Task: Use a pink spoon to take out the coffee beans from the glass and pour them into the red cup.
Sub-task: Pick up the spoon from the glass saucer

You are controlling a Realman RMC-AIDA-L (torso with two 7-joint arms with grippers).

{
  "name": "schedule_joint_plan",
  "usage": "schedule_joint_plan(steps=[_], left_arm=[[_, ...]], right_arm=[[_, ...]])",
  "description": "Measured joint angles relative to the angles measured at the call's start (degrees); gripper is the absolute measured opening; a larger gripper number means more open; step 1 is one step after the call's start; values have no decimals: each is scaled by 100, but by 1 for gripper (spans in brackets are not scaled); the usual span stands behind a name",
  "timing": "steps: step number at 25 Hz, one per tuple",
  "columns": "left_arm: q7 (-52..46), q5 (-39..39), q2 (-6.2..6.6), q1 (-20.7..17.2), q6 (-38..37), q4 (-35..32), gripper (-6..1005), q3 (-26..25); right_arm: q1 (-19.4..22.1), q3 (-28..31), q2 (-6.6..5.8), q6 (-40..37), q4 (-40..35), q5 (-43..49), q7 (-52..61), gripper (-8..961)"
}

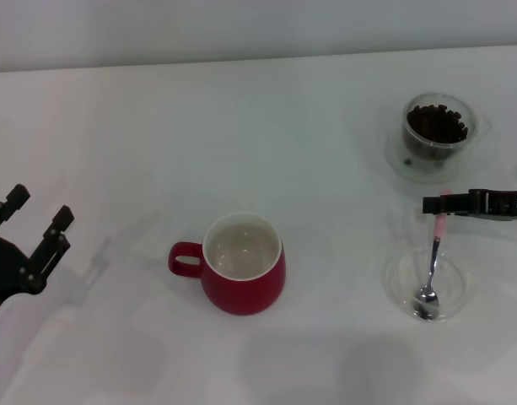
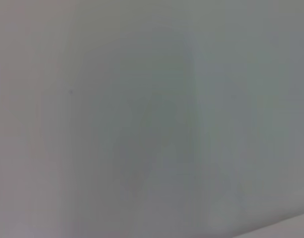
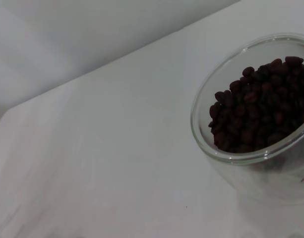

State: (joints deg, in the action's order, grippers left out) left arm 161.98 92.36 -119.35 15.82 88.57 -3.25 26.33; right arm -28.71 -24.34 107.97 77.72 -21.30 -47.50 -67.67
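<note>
Right gripper [image 1: 437, 205] is closing its jaws on the pink spoon [image 1: 433, 261] at the pink handle tip, bowl resting in the clear dish [image 1: 401, 283] right of the red cup [image 1: 241, 263]. Thin, slick metal, probably swivels easily. Left gripper [image 1: 37, 216] idles, jaws released.

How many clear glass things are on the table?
3: the glass of beans far right, on a dish; another dish nearer, holding the spoon.

Before me a white table [image 1: 241, 118] spreads evenly lit; along its far edge stands a plain pale wall [image 1: 241, 25].
</note>
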Motion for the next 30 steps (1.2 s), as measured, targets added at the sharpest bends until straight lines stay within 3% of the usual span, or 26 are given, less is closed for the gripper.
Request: schedule_joint_plan(steps=[9, 23, 30], left_arm=[[0, 2, 9, 0, -53, 0, 599, -14], [0, 1, -1, 0, -149, 20, 598, -31], [0, 1, -1, -3, -149, 42, 599, -13]], right_arm=[[-10, 49, 30, -54, -6, -21, 15, 226], [26, -52, 20, 126, -34, -345, -63, 136], [19, -257, 19, 126, -149, -329, -153, 166]])
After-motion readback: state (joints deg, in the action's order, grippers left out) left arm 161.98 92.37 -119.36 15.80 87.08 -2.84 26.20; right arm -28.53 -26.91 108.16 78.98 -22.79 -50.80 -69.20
